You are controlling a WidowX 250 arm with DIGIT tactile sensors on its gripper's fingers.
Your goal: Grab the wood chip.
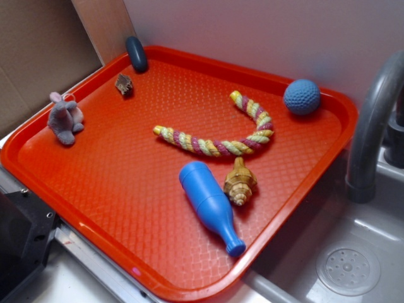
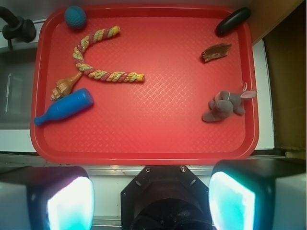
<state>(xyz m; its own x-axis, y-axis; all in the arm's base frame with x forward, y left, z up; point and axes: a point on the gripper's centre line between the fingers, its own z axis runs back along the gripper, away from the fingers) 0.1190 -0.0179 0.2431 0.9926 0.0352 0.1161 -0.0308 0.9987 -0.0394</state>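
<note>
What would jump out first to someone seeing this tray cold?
The red tray fills both views. On it, the blue bottle lies on its side touching the tan seashell, beside the curved rope toy. The tiny wood chip sits between the grey plush mouse and the dark pebble.

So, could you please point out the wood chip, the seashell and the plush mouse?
wood chip [image 2: 216,52], wrist view, middle of its top.
seashell [image 1: 239,182], exterior view, its wide body.
plush mouse [image 2: 223,107], wrist view, its grey belly.
</note>
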